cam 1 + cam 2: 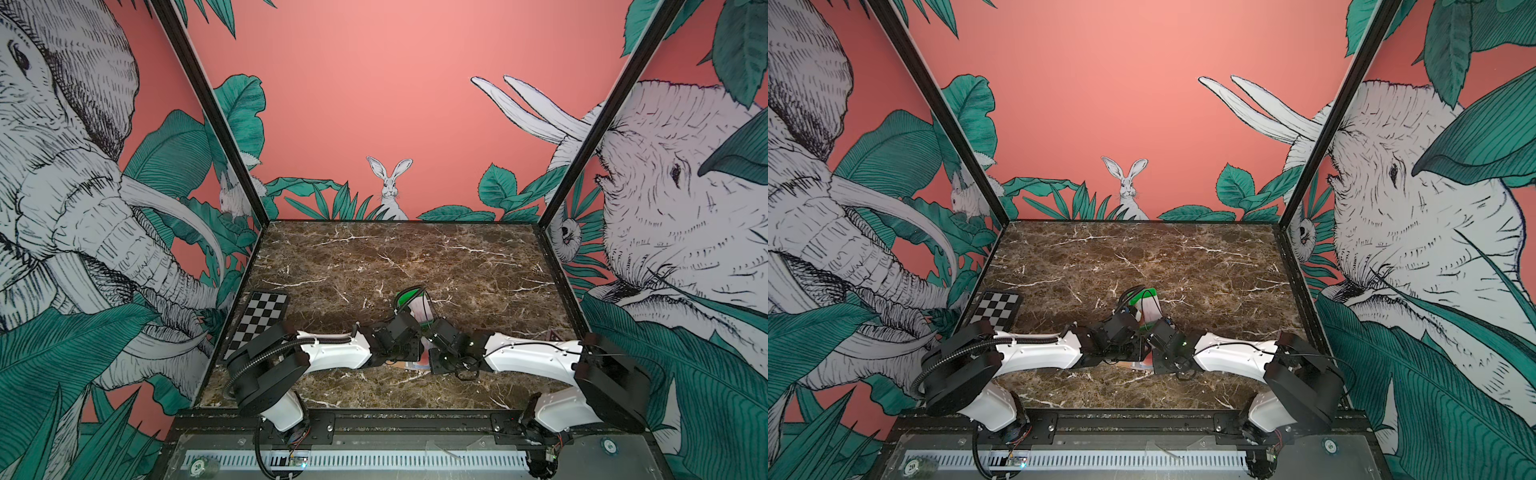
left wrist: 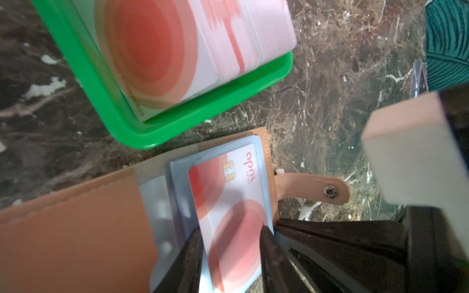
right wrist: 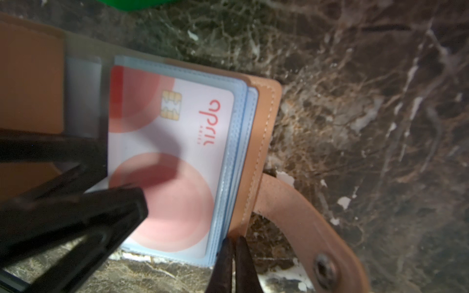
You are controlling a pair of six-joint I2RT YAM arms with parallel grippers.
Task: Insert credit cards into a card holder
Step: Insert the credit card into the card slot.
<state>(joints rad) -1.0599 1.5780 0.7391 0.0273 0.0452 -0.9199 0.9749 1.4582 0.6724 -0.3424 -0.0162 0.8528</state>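
Note:
The tan card holder (image 2: pixel 76 228) lies open on the marble beside the green tray, its strap and snap stud (image 3: pixel 322 269) sticking out sideways. A white credit card (image 3: pixel 177 142) with red circles sits in the top blue sleeve (image 3: pixel 236 152). My left gripper (image 2: pixel 231 228) stands part open over this card, with a fingertip near each long edge. My right gripper (image 3: pixel 234 238) is shut, its tips pinching the holder's tan cover edge at the corner beside the sleeves. In both top views the wrists hide the holder except for a sliver (image 1: pixel 409 365) (image 1: pixel 1136 365).
The green tray (image 2: pixel 121 121) (image 1: pixel 405 297) holds a stack of credit cards (image 2: pixel 157 50) just beyond the holder. A checkerboard (image 1: pixel 257 320) lies at the left edge. Printed walls close in three sides of the marble table (image 1: pixel 415 257).

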